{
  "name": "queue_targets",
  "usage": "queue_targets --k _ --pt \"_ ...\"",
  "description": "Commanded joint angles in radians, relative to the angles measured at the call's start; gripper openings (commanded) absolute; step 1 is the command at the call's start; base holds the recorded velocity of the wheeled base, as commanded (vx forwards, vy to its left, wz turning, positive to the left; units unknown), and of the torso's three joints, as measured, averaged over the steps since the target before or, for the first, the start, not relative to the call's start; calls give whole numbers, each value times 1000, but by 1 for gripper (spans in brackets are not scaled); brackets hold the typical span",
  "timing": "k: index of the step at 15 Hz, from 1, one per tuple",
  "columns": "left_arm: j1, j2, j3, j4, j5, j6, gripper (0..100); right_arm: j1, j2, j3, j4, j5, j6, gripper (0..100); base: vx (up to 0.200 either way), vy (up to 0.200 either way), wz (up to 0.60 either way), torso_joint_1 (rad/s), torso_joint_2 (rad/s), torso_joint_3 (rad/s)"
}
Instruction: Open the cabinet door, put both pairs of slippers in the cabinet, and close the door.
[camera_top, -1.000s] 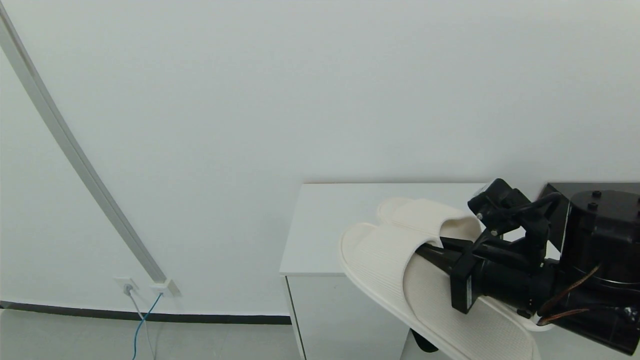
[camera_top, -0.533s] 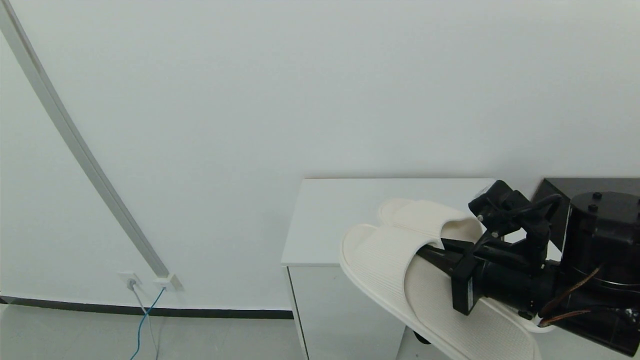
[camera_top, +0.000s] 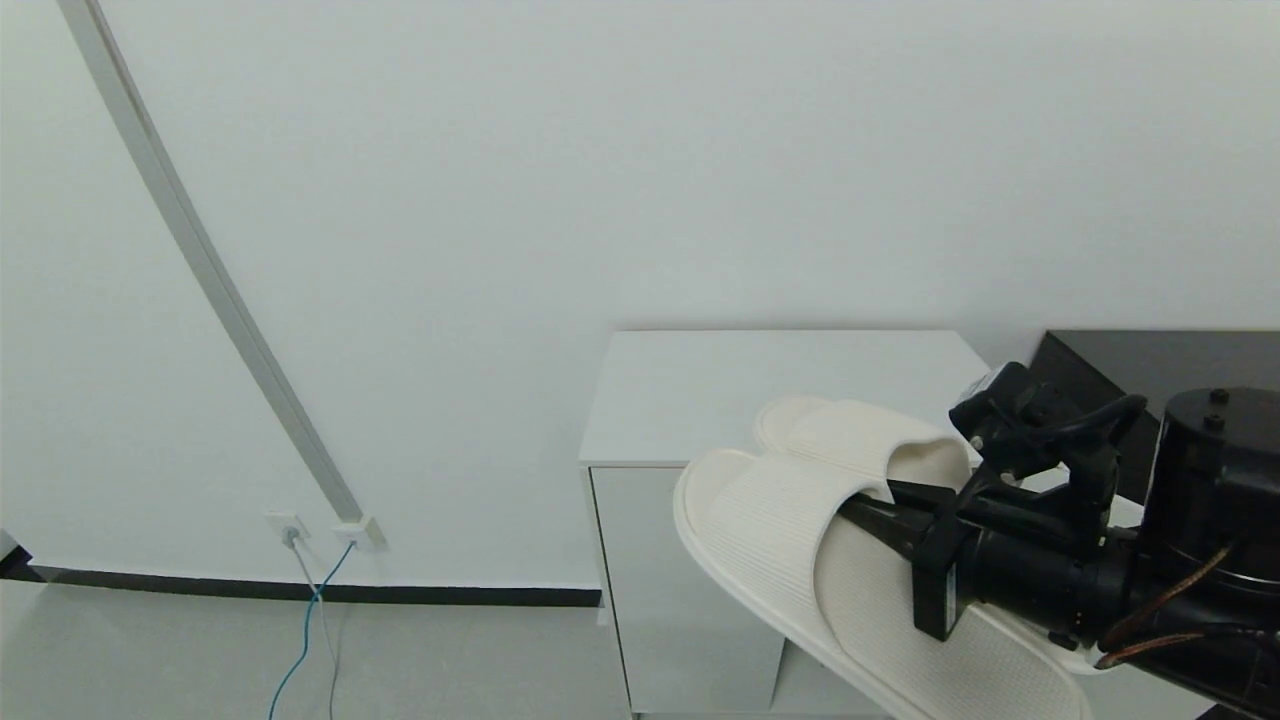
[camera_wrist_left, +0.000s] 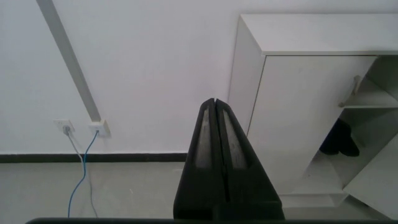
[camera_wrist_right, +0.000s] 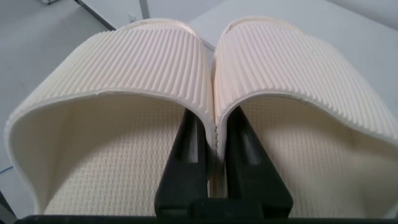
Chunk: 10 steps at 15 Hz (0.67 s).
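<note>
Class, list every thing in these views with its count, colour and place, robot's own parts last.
slippers: one pair, cream, held up in front of the cabinet
cabinet: one, white, against the wall, shelves showing
dark item: one, black, on a lower cabinet shelf, unclear what
sockets: two, white, low on the wall
cables: two, blue and grey, hanging from the sockets
trunking strip: one, grey, slanting up the wall
black surface: one, black, right of the cabinet
left gripper: one, black, shut, empty
right gripper: one, black, shut on the slippers

Cream slippers (camera_top: 780, 520) aloft before open cabinet (camera_top: 760, 390)
</note>
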Motion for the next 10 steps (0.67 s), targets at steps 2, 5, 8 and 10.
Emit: queue_targets --k 2,5,8,10 --pt "0 1 0 0 1 -1 0 1 7 0 1 0 -1 0 0 0 0 0 0 0" --pt "0 1 0 0 1 1 0 7 7 0 3 -2 -1 0 0 0 0 0 0 0" --pt "0 1 0 0 1 -1 0 9 17 3 1 0 -2 0 0 0 0 0 0 0" --pt "0 1 0 0 1 -1 0 10 21 4 1 -2 -18 0 0 0 0 0 0 0"
